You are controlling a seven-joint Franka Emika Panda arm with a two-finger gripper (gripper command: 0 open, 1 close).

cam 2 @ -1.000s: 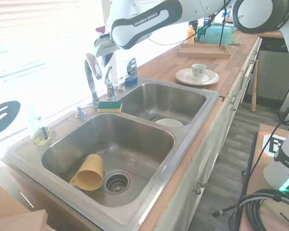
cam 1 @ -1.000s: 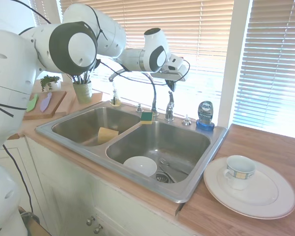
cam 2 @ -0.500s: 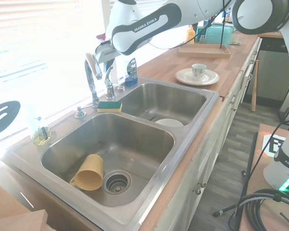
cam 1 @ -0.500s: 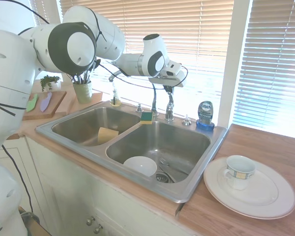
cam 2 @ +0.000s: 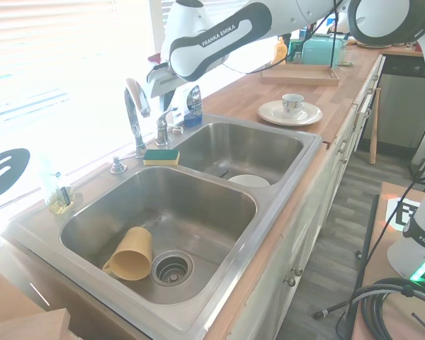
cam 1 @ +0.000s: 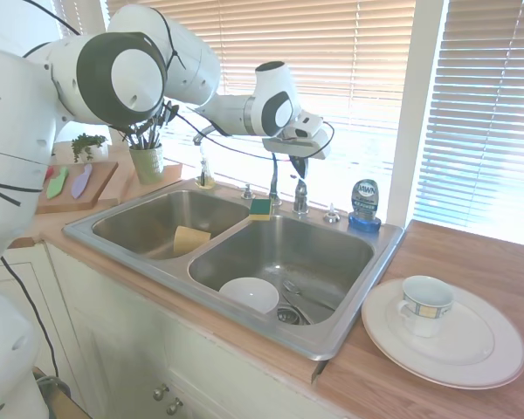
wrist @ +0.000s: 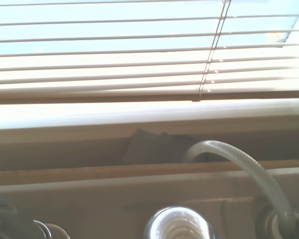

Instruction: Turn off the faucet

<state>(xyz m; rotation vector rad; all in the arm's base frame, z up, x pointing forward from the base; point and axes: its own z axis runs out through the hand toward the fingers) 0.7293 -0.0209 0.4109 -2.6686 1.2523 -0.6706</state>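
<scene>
The chrome faucet point(cam 1: 272, 166) stands behind the divider of the double sink, its thin gooseneck spout point(cam 2: 133, 119) arching over the basins. No water stream shows. Its short lever handle point(cam 1: 301, 195) sits just right of the spout; in the second exterior view the lever point(cam 2: 165, 120) leans toward the sink. My gripper point(cam 1: 296, 168) hangs directly above the handle, its dark fingers together in one wedge, tip at or just over the lever top. In the wrist view the spout point(wrist: 241, 162) curves before window blinds.
A green-yellow sponge point(cam 1: 261, 208) lies by the faucet base. A blue dish-soap bottle point(cam 1: 365, 204) stands right of the handle and a clear pump bottle point(cam 1: 204, 173) to the left. A white bowl point(cam 1: 249, 294) and a yellow cup point(cam 2: 131, 253) lie in the basins. A plate with a mug point(cam 1: 426, 305) sits on the counter.
My gripper has come down from above onto the handle. The lever, upright a second ago, now leans toward the sink.
</scene>
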